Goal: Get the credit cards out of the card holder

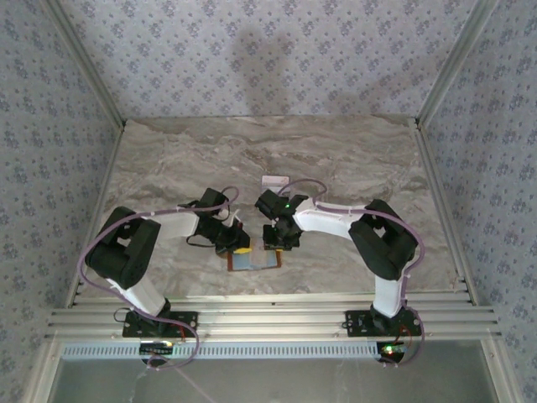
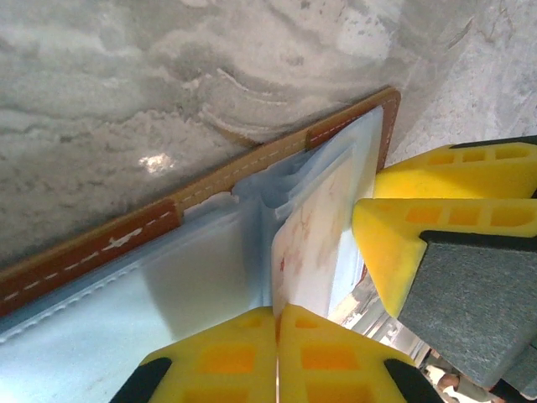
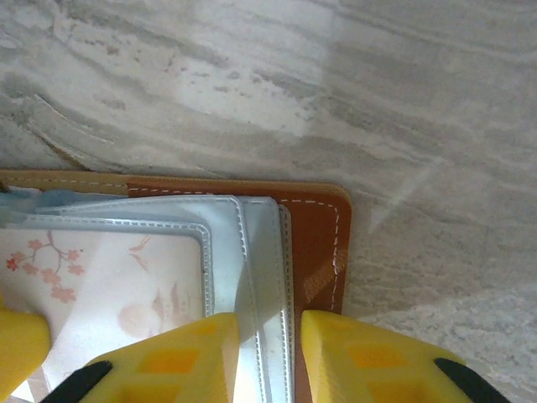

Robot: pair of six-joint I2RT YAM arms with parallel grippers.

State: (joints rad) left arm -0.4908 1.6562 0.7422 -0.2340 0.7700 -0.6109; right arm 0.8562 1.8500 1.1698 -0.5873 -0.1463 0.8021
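Top camera: fixed high, above and behind both arm bases, tilted down and forward over the grey marble-pattern tabletop. It sits far off, with the whole workspace in frame.

Left wrist camera: mounted just behind the left gripper. It peers past the yellow fingertips, very close, at the orange-brown leather card holder with pale blue-grey lining.

Right wrist camera: same mounting behind the right gripper, looking steeply down, equally close.

Shared ground: all three catch the holder. The left wrist view also takes in the right gripper's fingers, just right of its own.
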